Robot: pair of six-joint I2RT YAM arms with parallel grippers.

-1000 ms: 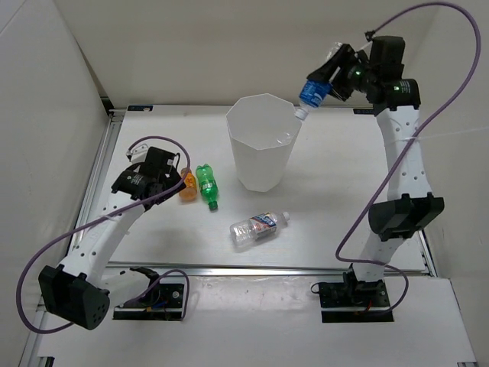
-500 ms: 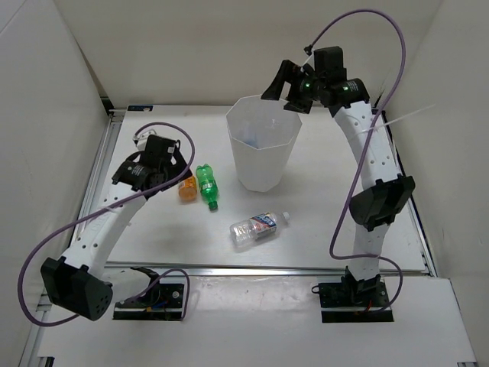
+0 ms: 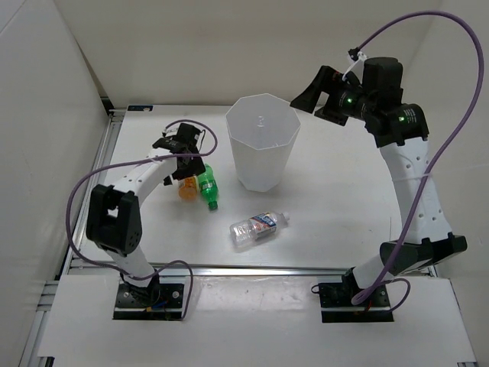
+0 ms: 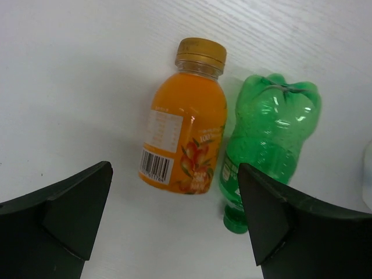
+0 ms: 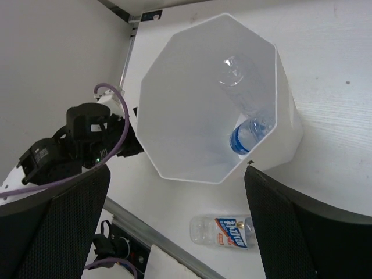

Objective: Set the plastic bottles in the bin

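Hovering the left gripper [image 4: 174,209], jaws wide apart and empty, left of the tall white faceted plastic bin [image 3: 262,164], over the small orange plastic bottle [image 4: 186,142] and green plastic bottle [image 4: 267,139] lying side by side. Hanging the right gripper [image 3: 306,95], fully spread and gripping nothing, above the bin's right-rear rim. Lying inside the bin: a blue-labelled clear bottle [image 5: 249,135] and, seemingly, a plain clear bottle [image 5: 239,87]. Resting in front of the bin: a white-capped clear bottle [image 3: 260,227].

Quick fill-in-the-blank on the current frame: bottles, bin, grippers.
The tall white faceted plastic bin holds ___ clear plastic bottles. The small orange plastic bottle lies beside the ___ one. The left gripper and right gripper are both ___.
Missing: two; green; open.
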